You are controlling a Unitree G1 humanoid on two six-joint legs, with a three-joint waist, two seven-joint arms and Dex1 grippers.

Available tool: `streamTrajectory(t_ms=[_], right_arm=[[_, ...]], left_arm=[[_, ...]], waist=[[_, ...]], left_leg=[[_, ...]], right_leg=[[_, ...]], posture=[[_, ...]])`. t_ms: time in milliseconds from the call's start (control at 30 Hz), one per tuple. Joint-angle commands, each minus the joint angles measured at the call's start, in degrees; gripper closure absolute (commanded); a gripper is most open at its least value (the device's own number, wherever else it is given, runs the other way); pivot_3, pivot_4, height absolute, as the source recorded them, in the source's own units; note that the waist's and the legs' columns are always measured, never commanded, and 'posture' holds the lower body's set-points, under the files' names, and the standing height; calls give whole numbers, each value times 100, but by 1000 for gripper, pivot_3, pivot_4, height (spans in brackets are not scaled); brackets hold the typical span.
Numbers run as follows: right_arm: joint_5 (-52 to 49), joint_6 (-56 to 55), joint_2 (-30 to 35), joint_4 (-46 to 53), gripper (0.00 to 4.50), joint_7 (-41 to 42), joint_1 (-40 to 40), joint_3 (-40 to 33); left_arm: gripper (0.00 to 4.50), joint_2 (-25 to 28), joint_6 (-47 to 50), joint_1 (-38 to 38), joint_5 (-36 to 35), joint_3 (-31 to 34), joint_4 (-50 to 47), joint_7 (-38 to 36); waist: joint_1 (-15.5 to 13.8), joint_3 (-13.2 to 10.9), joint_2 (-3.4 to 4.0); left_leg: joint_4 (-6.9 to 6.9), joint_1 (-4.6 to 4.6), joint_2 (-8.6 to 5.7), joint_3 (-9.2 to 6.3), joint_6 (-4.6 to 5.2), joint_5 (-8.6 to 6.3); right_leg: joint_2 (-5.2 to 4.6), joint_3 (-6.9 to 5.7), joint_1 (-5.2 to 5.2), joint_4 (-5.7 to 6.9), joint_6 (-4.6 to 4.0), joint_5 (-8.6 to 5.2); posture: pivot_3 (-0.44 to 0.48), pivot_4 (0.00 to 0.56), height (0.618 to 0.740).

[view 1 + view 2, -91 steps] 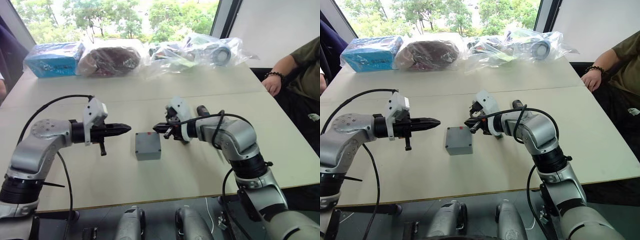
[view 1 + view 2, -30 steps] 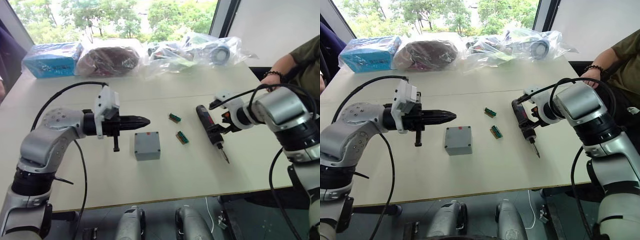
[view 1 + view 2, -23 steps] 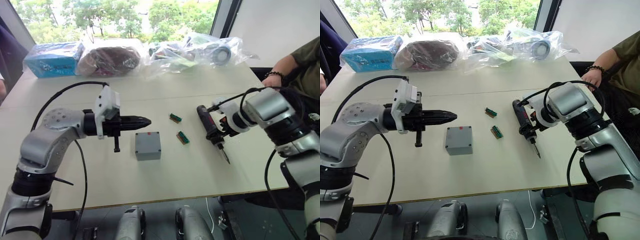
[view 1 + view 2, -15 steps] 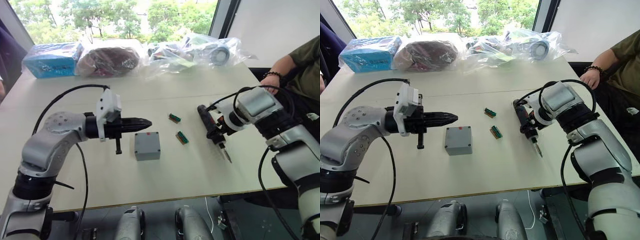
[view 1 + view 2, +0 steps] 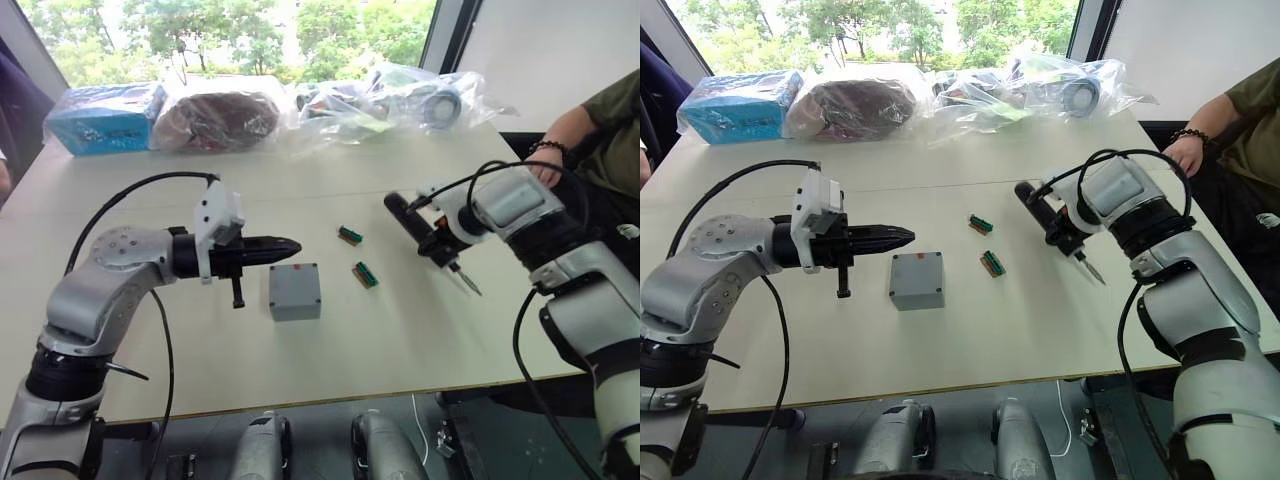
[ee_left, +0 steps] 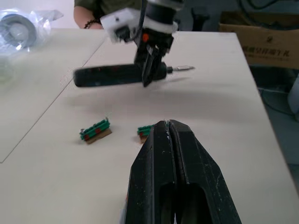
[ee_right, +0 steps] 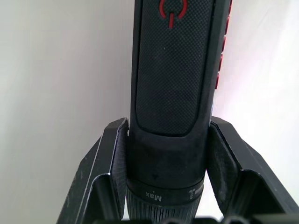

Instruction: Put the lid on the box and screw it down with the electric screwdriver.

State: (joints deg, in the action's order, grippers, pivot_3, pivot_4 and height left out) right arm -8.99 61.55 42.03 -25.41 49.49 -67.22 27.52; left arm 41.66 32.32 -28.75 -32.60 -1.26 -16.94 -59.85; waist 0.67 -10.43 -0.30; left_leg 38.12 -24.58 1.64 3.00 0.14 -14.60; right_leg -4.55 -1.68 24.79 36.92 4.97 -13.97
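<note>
The table [image 5: 200, 370] carries everything, with the box [image 5: 295, 291] near its middle as the landmark. Left of the box, the left gripper [image 5: 283, 246] hovers just above its far left corner, fingers pressed together and empty. Well to the right of the box, the right gripper [image 5: 437, 243] clamps the electric screwdriver [image 5: 425, 238] off the table, bit angled down. Two small green pieces [image 5: 364, 275] lie between box and screwdriver.
</note>
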Motion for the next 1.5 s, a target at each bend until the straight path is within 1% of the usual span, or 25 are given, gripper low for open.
streamTrajectory(t_ms=[33,67,133,233,300,400,467,633,800,1000,1167,1500], right_arm=[[-839,-516,-380,1571,2724,-309,69,-1889],[-934,-722,-577,1938,2724,-544,262,-2238],[-979,-1136,-969,2614,2724,-1010,650,-2687],[-991,-1817,-1622,3391,2724,-1572,1207,-2981],[-1146,-2515,-2178,3745,2724,-1810,1613,-3177],[-1363,-3121,-2716,4147,2724,-1805,2209,-3112],[-1369,-3393,-2886,4280,2724,-1752,2522,-2917],[-1441,-3665,-3109,4559,2724,-1689,3205,-2618],[-1405,-3846,-3275,4596,2724,-1775,3558,-2410],[-1372,-3895,-3376,4572,2724,-1835,3697,-2204],[-1435,-3858,-3383,4671,2724,-1855,3826,-2117],[-1210,-4260,-3435,4357,2724,-1875,3994,-2008]], left_arm=[[4500,17,-374,-180,304,-189,233,-232],[4500,41,-443,-185,371,-213,329,-293],[4500,62,-553,-220,448,-217,537,-379],[4500,95,-772,-245,642,-297,801,-562],[4500,44,-851,-274,761,-375,960,-613],[4500,28,-863,-286,865,-527,1101,-764],[4500,35,-967,-302,955,-606,1244,-916],[4500,-83,-964,-295,1056,-760,1391,-995],[4500,-171,-1000,-193,1275,-951,1535,-978],[4500,-274,-1183,-206,1568,-1120,1764,-981],[4500,-298,-1146,-200,1591,-1086,1750,-983],[4500,-219,-1101,-218,1602,-1055,1743,-1082]], waist=[[30,-8,0],[35,-7,-2],[12,-6,-4],[-21,-6,-6],[-20,-6,-6],[-15,-10,-11],[-5,-9,-16],[7,-9,-16],[6,-10,-15],[-1,-9,-16],[-4,-9,-16],[2,-9,-16]], left_leg=[[-1,-2,1,0,0,0],[-2,-1,4,0,0,0],[-5,2,9,0,0,0],[-2,2,10,-1,-5,3],[2,2,6,0,-10,6],[4,1,-2,2,-11,7],[3,0,-1,-2,-11,7],[2,7,0,-2,-11,7],[2,8,0,-2,-11,7],[2,10,1,-3,-11,7],[4,13,1,-4,-11,7],[3,14,1,-4,-11,7]], right_leg=[[1,0,4,2,0,0],[6,3,5,3,0,0],[14,0,2,3,-2,-1],[13,-5,-2,8,-5,-3],[6,-6,-6,8,-3,-2],[-6,-4,-8,8,-2,-1],[-6,-7,-10,5,-2,-1],[-2,-6,-10,13,-2,-1],[0,-5,-10,13,-2,-2],[0,-5,-11,13,-3,-2],[-1,-5,-15,13,-2,-2],[0,-5,-15,13,-3,-2]], posture=[[0,150,740],[0,150,740],[0,150,740],[0,150,740],[0,150,740],[0,150,740],[0,150,740],[0,150,740],[0,150,740],[0,150,740],[0,150,740],[0,150,740]])
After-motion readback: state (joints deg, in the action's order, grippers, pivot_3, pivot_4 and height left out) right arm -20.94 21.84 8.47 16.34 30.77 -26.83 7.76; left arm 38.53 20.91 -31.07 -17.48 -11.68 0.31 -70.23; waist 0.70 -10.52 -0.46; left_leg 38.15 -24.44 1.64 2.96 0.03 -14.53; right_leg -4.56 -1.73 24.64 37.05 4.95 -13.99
